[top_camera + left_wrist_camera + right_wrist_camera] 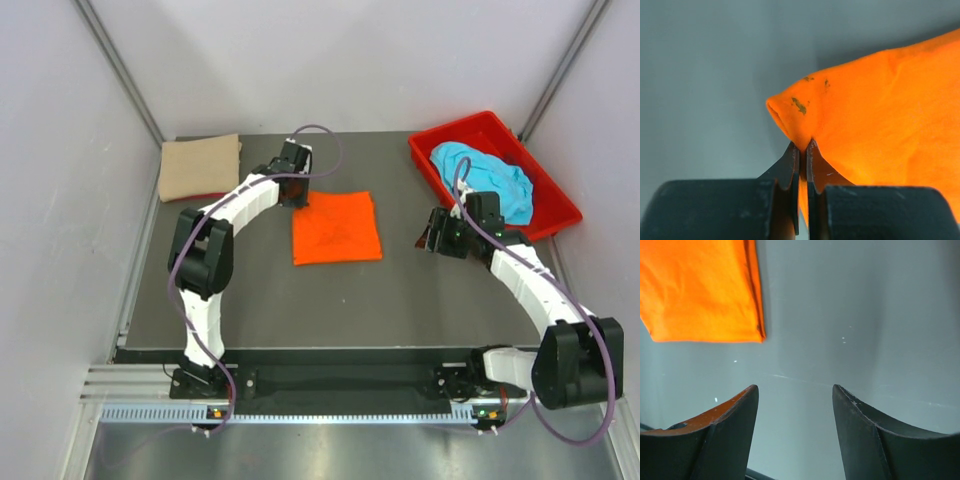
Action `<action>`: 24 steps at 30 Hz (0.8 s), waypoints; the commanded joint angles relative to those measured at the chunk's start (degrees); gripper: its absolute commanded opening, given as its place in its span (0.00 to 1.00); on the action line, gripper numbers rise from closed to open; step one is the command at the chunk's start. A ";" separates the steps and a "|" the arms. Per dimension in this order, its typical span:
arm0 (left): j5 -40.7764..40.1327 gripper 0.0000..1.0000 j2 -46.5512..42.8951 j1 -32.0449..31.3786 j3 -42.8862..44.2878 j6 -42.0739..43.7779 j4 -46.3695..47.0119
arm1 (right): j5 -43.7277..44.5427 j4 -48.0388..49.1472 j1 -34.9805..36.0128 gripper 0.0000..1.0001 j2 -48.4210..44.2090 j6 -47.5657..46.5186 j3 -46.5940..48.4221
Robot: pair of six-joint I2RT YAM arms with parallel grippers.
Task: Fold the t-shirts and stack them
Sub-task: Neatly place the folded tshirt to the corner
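- Left gripper pinched shut on orange t-shirt far-left corner, mid-table.
- Right gripper agape, empty, over open table between shirt's right edge and red bin.

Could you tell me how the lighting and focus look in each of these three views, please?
Top external: even, soft light, sharp, hardly any shadow. Left wrist: the orange t-shirt glows nearly blown out, and the left gripper is dark and soft-edged. Right wrist: the right gripper is almost a silhouette; the table shows a soft sheen.
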 commanded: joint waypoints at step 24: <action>-20.96 0.00 -6.11 16.31 18.50 36.21 3.32 | -5.35 4.06 -0.74 0.62 -0.94 -0.52 1.31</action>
